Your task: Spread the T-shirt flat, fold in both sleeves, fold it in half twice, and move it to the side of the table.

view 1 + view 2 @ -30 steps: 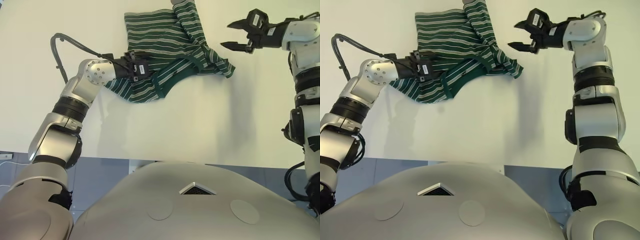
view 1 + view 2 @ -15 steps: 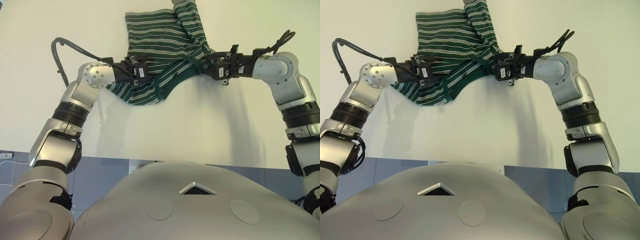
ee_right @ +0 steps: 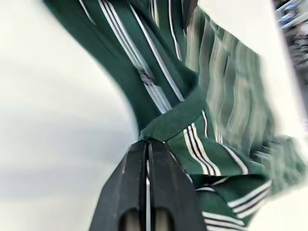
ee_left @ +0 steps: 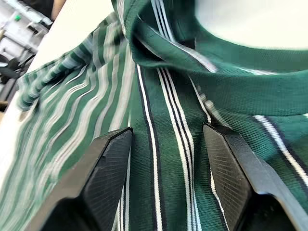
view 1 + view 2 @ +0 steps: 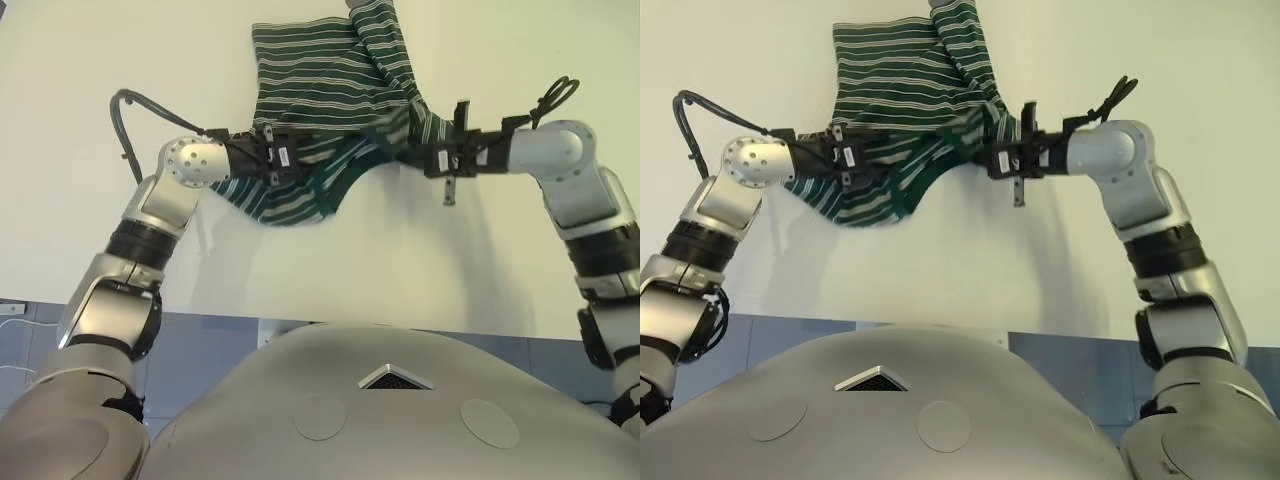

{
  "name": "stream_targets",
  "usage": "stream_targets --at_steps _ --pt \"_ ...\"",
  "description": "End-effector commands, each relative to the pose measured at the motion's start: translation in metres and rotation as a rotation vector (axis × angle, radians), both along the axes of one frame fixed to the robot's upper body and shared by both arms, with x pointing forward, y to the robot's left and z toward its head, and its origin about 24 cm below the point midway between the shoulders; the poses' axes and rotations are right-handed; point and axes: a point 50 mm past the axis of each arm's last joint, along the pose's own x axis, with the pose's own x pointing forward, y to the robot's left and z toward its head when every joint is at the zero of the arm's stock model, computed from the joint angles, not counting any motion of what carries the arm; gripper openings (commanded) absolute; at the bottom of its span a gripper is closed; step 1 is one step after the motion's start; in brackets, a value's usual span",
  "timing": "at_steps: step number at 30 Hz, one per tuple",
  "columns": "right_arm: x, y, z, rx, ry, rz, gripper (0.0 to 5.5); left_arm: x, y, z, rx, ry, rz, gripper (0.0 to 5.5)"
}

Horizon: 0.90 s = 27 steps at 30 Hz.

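The right claw (image 3: 147, 143) clenches a ribbed edge of the crumpled green, white-striped fabric T-shirt (image 5: 310, 75), the left claw (image 4: 167, 130) sits spread loose against its stripes, midway across the white worktop (image 5: 380, 260); limp and light, it likely handles best pinched at hems.

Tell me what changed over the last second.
The right gripper swung in from the air on the right, closed, and now appears to pinch the right edge of the T-shirt, drawing that corner inward. The near hem shifted slightly toward the robot. The left gripper stayed at the shirt's left side, fingers apart; the table is unchanged.
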Motion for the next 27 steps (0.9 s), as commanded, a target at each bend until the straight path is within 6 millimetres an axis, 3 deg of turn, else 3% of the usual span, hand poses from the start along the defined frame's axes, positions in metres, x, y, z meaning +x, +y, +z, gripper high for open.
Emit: stream_targets --at_steps 1,5,8,12,18,20,23,27 --pt "-0.035 -0.006 0.028 -0.037 0.208 0.085 0.01 -0.025 0.011 0.013 0.002 0.098 -0.036 2.71" --pt "-0.067 -0.015 0.022 -0.141 0.41 0.12 0.01 -0.039 0.022 0.024 0.116 0.095 -0.068 2.71" --pt "-0.075 -0.007 0.033 -0.052 0.468 0.125 0.01 -0.053 0.009 0.025 0.084 0.092 -0.113 2.71" --pt "-0.063 -0.014 0.026 -0.034 0.419 -0.002 0.01 -0.07 0.015 0.002 0.204 0.124 -0.153 2.71" --pt "-0.051 -0.054 0.052 0.049 0.503 -0.182 1.09 -0.074 0.029 -0.001 0.251 0.118 -0.157 2.71" --pt "-0.039 -0.065 0.042 0.036 0.451 -0.28 1.39 -0.075 0.026 0.0 0.234 0.112 -0.164 2.71" --pt "-0.023 -0.073 0.007 -0.022 0.372 -0.421 1.93 -0.076 0.023 0.001 0.217 0.104 -0.177 2.71" --pt "-0.023 -0.081 -0.033 -0.199 0.313 -0.441 2.2 -0.076 0.022 0.0 0.221 0.097 -0.188 2.71"
